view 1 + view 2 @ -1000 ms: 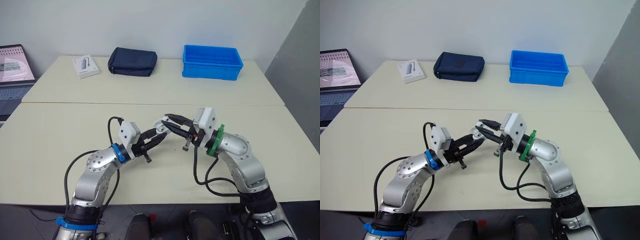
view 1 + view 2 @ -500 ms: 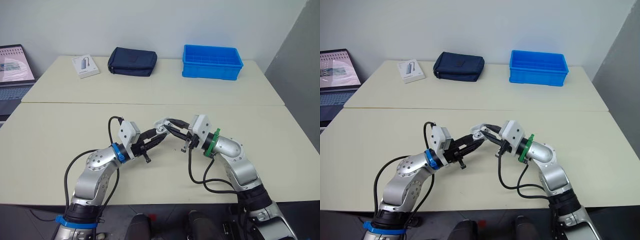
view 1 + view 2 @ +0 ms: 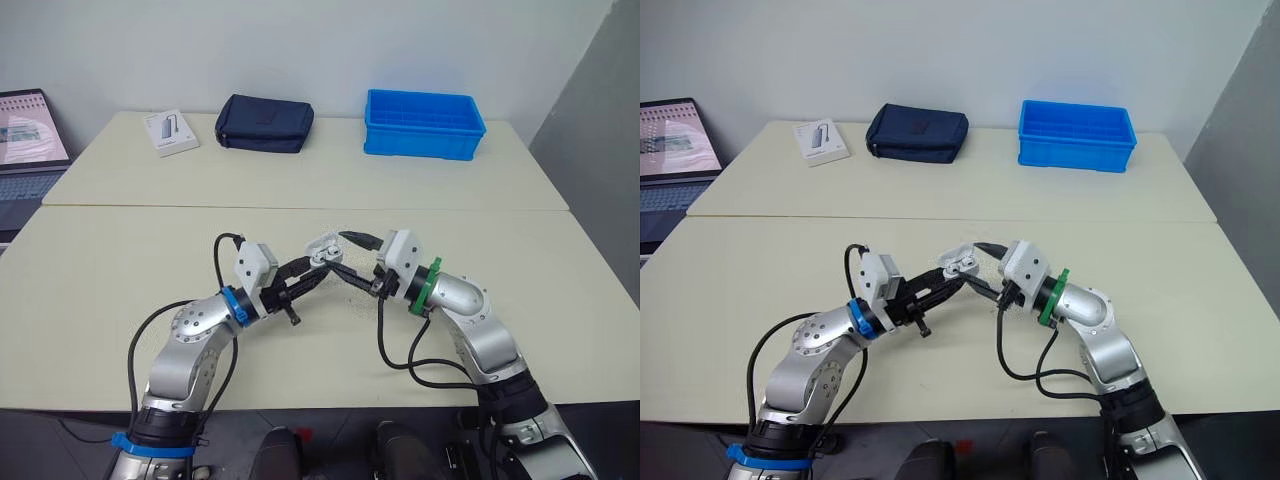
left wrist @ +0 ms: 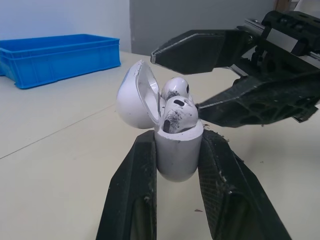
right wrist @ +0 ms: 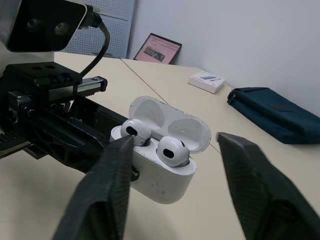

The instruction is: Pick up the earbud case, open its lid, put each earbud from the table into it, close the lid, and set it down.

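Left hand [image 3: 319,268]: clenched on the earbud case [image 4: 177,156], one black finger pressed to each side of its lower body.
Left arm: bent at the elbow, forearm angled forward and inward, so the hand points to the middle of the near surface [image 3: 120,262].
Right hand [image 3: 347,256]: released, its two fingers spread wide, one above the case and one level with the earbuds.
Right arm: bent at the elbow, forearm reaching forward and inward, tip to tip with the left hand.
Right fingers and case: the lower fingertip [image 4: 200,106] lies just beside the nearer earbud; I cannot tell whether it touches.
Earbud case: held upright, raised off the surface between the two hands.
Lid [image 5: 175,121]: swung open and tilted back on its hinge.
Earbuds: both sit in the case, one [image 5: 135,131] beside the other [image 5: 172,149], their heads standing above the rim.
Far surface: blue bin [image 3: 424,123] on the right, dark pouch [image 3: 265,123] in the middle, small white box [image 3: 171,132] to its left.
Laptop [image 3: 28,140]: open, at the far left edge.
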Tool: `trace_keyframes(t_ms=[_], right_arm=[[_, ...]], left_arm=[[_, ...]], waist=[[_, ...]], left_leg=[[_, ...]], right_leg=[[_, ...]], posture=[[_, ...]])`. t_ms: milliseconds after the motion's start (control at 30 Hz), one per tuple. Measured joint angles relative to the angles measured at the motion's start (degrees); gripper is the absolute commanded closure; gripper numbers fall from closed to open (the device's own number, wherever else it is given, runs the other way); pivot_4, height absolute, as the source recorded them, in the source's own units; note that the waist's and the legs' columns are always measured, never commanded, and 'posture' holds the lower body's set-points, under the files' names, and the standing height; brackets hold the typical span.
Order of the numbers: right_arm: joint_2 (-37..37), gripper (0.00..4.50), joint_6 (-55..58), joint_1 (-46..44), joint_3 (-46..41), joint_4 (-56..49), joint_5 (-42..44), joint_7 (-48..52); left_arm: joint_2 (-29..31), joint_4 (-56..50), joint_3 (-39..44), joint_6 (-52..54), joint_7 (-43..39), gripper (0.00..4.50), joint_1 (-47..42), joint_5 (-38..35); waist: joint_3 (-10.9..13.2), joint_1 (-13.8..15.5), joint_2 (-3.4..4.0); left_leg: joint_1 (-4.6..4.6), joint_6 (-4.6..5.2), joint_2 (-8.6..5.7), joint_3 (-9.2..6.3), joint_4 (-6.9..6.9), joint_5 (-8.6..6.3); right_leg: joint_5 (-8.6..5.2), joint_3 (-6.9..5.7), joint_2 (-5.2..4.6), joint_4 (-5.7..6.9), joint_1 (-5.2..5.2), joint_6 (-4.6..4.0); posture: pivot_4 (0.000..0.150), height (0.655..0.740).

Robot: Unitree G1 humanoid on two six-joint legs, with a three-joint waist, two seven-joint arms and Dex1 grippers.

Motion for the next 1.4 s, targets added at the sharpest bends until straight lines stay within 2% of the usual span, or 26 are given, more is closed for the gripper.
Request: trace_keyframes(t_ms=[67, 200, 400, 467, 567, 767, 933, 1133, 1400], right_arm=[[-1.84, 0.94, 2.05, 0.64, -0.46, -2.89, 1.65, 1.09], [-11.04, 0.94, 11.71, 2.37, -6.27, -10.71, 10.27, 5.73], [-23.77, 0.94, 23.16, 1.31, -15.13, -13.85, 18.44, 9.83], [-26.81, 1.3, 24.97, -0.4, -15.19, -13.33, 19.18, 11.94], [-30.05, 2.21, 25.8, -3.8, -14.15, -11.09, 19.5, 16.18], [-31.66, 4.5, 27.13, -9.91, -6.97, -5.53, 18.83, 24.08], [-31.72, 4.5, 29.3, -11.15, -3.69, -5.53, 19.05, 27.5], [-31.45, 4.5, 34.37, -11.4, -3.66, -9.59, 23.31, 28.46], [-32.63, 4.5, 35.86, -10.18, -3.79, -12.27, 24.67, 29.12]], left_arm=[[0.03, 0.03, -0.07, -0.34, -0.16, 3.74, -0.04, 0.0], [0.92, 0.97, -0.46, -0.19, -2.51, 3.74, -0.53, -0.45], [1.51, 3.46, -5.23, 3.65, -10.71, 3.74, -5.8, -2.96], [1.46, 4.43, -7.24, 4.38, -13.7, 3.74, -8.36, -3.24], [1.43, 5.43, -9.72, 6.04, -18.1, 3.74, -11.36, -4.32], [0.28, 7.09, -12.7, 9.27, -22.63, 3.74, -14.52, -5.0], [-0.3, 7.16, -12.89, 9.57, -22.62, 3.74, -14.56, -4.99], [0.28, 6.76, -12.88, 10.47, -22.56, 3.74, -13.18, -4.96], [0.43, 6.72, -12.9, 11.06, -21.97, 3.74, -12.58, -4.47]], waist=[[0.0, 0.02, 0.0], [0.0, 0.32, 0.0], [0.01, 0.3, 0.01], [0.01, 0.07, 0.01], [0.01, -0.26, 0.02], [0.03, -0.1, 0.04], [0.03, -0.11, 0.04], [0.03, -0.11, 0.04], [0.03, -0.04, 0.04]], left_leg=[[-0.01, 0.0, 0.0, 0.0, 0.0, 0.0], [-0.04, 0.0, -0.04, 0.04, 0.01, 0.0], [-0.03, 0.0, -0.04, 0.02, 0.02, 0.0], [-0.03, 0.01, -0.03, 0.03, 0.0, 0.0], [-0.03, 0.02, -0.01, -0.01, -0.02, -0.01], [-0.11, 0.03, 0.0, -0.09, -0.01, -0.01], [-0.28, 0.03, 0.0, -0.09, 0.01, -0.01], [-0.27, 0.03, 0.0, -0.1, 0.01, -0.01], [-0.27, 0.03, 0.0, -0.09, 0.04, -0.01]], right_leg=[[0.0, 0.0, -0.01, -0.02, 0.0, 0.0], [0.0, 0.01, -0.07, -0.09, 0.01, 0.0], [-0.02, -0.01, -0.05, -0.08, 0.01, -0.03], [-0.02, -0.01, -0.01, -0.1, -0.01, -0.04], [-0.03, 0.03, 0.07, -0.1, -0.02, -0.04], [-0.05, -0.01, 0.12, -0.13, -0.05, -0.07], [-0.05, 0.0, 0.11, -0.13, -0.22, -0.06], [-0.05, -0.01, 0.11, -0.07, -0.24, -0.06], [-0.05, -0.02, 0.1, -0.06, -0.23, -0.06]], posture=[[0.15, 0.74], [0.15, 0.74], [0.15, 0.74], [0.15, 0.74], [0.15, 0.74], [0.15, 0.74], [0.15, 0.74], [0.15, 0.74], [0.15, 0.74]])
